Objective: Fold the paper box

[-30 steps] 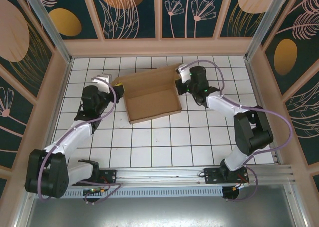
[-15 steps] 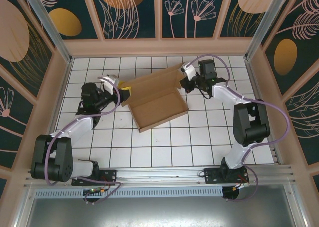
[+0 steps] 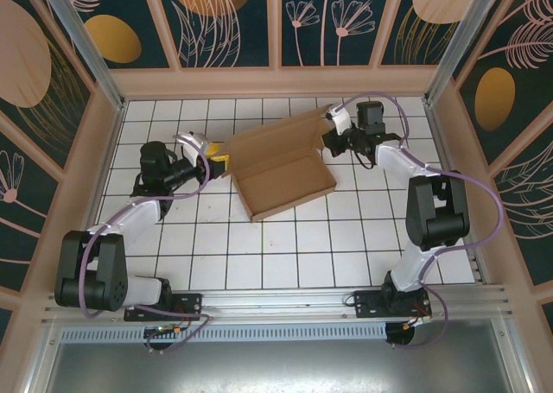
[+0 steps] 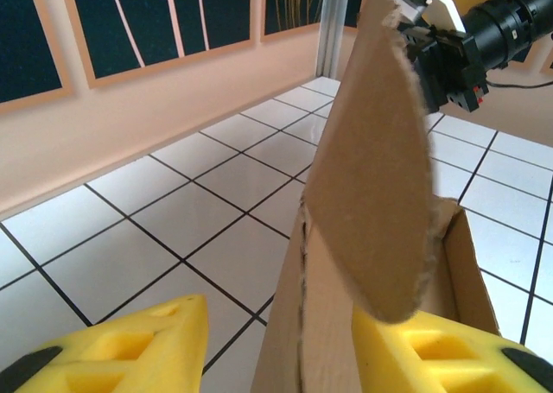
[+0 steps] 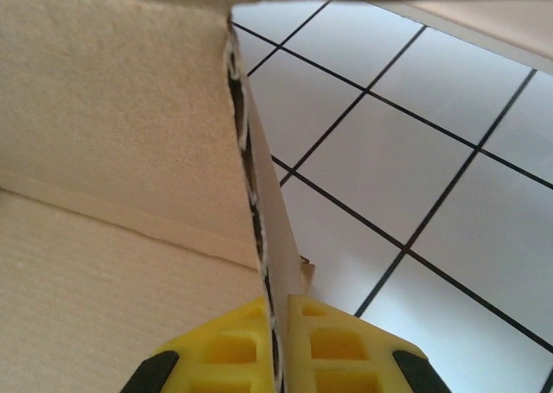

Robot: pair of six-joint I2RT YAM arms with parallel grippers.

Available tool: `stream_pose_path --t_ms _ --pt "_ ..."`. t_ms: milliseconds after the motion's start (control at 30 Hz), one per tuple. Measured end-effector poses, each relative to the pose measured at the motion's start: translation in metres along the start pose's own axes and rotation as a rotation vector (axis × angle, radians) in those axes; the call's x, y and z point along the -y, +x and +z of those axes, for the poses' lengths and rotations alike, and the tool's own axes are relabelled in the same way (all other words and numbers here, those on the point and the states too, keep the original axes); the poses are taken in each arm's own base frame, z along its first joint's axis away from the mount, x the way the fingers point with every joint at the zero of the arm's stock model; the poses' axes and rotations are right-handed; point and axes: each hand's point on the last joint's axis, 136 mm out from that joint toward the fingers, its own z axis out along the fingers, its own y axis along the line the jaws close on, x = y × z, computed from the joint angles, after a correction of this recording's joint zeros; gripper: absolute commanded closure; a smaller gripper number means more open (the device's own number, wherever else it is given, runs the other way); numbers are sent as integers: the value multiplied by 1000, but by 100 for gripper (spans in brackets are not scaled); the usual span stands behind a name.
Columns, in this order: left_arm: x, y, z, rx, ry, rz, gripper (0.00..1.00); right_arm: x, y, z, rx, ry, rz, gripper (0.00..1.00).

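We see the paper box [image 3: 281,164] slid rightward and turned on the tiled tabletop [image 3: 285,255] since a second ago, our right tool [image 3: 328,141] pinched tight on its far wall and our left tool [image 3: 219,161] half-open, straddling its left corner flap.

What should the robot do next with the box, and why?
Probably close the left fingers on the upright flap of the box. The flap stands between them with a gap on one side, while the right fingers pinch another edge tight.
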Motion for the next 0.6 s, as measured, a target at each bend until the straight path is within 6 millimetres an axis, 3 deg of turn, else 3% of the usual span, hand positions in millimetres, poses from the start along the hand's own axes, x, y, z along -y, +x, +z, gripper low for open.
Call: stream_pose_path --t_ms 500,600 --pt "-7 20 10 -56 23 -26 100 -4 -6 10 12 -9 7 100" --pt "-11 20 10 -57 -1 -13 100 -4 -7 12 12 -1 24 100"
